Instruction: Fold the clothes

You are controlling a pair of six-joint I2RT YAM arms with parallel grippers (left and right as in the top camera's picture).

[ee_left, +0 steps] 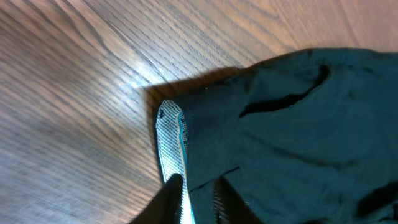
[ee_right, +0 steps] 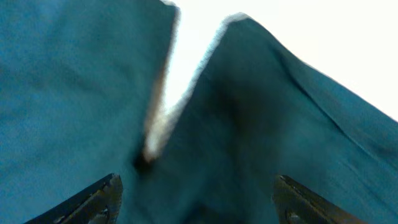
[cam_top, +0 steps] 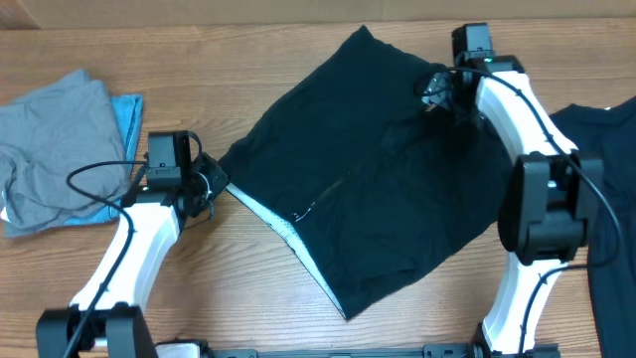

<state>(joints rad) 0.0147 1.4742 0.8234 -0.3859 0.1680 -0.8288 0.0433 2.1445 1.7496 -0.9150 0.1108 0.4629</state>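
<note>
The left jaws hover partly open above the pale hem at the left corner of the pants spread on the counter, the right jaws gape empty over their far edge, so a one-sided pull could slip off or skew them.

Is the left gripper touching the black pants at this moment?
Not touching. The left wrist view shows the pale waistband edge of the black pants lying below the fingertips of the left gripper, against neither.

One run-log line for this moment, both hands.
left hand: partly open above mesh-lined corner of black fabric pants | right hand: open over pants, nothing held
</note>
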